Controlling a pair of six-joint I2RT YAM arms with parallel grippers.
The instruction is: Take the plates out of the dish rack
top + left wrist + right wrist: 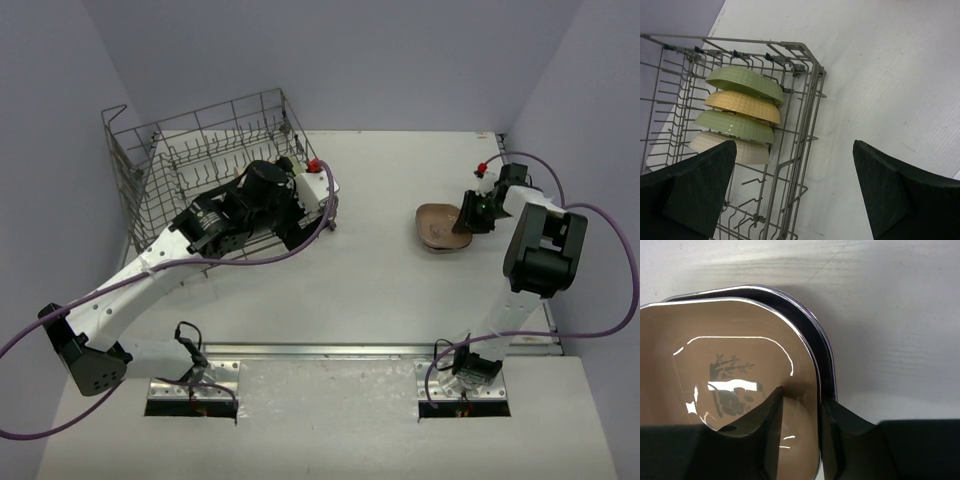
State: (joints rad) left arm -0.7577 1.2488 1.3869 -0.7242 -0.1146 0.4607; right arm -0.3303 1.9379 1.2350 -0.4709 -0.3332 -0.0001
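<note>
The grey wire dish rack (150, 150) stands at the far left. In the left wrist view the rack (805, 100) holds plates on edge: green (745, 82), yellow (742, 105), olive green (735, 125) and cream (747, 152). My left gripper (318, 205) hovers open and empty over the rack's right side (794, 145). In the top view the arm hides those plates. My right gripper (465, 215) is at a tan plate (438, 222) on the table. In the right wrist view it (801, 395) straddles that plate's (730, 340) rim, one finger inside, one outside. A darker plate (807, 315) lies underneath.
The rack's right wall and corner wires (812, 70) sit directly below my left gripper. White table (380, 290) stretches between the rack and the plate stack. Purple cables (600, 300) loop beside the right arm. Grey walls close in the back and sides.
</note>
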